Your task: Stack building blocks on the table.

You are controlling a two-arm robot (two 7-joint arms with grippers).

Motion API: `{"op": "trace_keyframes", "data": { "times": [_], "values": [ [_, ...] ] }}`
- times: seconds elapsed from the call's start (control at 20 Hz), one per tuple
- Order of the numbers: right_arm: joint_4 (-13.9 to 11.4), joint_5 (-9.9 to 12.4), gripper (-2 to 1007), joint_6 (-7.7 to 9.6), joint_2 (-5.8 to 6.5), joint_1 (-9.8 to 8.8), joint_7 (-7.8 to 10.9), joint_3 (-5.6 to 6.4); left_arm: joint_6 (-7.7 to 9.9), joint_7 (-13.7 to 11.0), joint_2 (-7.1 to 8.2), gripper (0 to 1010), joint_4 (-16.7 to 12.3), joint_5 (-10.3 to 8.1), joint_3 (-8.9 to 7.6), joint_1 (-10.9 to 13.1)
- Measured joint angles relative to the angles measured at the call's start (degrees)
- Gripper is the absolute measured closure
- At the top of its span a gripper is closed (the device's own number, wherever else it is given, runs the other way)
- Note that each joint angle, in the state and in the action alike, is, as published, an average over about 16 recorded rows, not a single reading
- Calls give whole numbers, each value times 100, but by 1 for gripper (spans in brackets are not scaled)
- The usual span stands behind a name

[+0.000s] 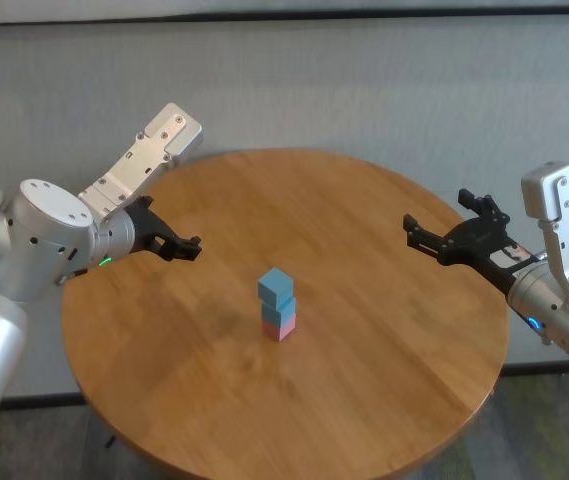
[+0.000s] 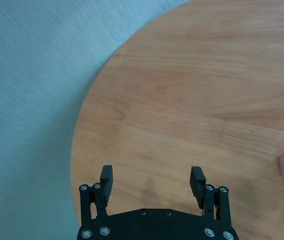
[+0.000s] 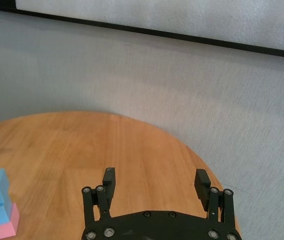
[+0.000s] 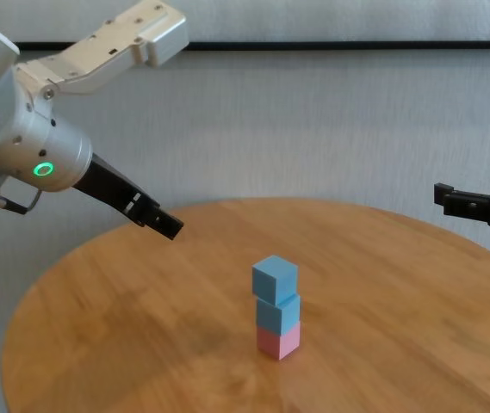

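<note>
Since all three building blocks [image 1: 277,304] stand stacked mid-tabletop [image 1: 364,220], pink lowest, little seems left to do. Left end effector [image 1: 186,246] and right end effector [image 1: 442,228], both wide and empty, should keep well clear.

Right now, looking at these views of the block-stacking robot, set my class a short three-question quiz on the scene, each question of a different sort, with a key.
1. True or false: the pink block sits at the bottom of the stack.
2. How many blue blocks rest above it: (a) one, (b) two, (c) three?
3. Fill in: the left hand and the right hand both hover over the table with fingers ____ and holding nothing.

Key
1. True.
2. (b): the lower blue block and the top blue block, turned slightly askew.
3. Open.
</note>
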Motion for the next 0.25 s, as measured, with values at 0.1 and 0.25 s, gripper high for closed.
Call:
{"op": "trace_keyframes", "data": {
  "times": [0.1, 0.25],
  "values": [
    [0, 0, 5, 0, 0, 0, 0, 0, 0, 0, -4, 9, -2, -2, 0, 2],
    [0, 0, 5, 0, 0, 0, 0, 0, 0, 0, -9, 8, -6, -5, 1, 4]
  ]
}}
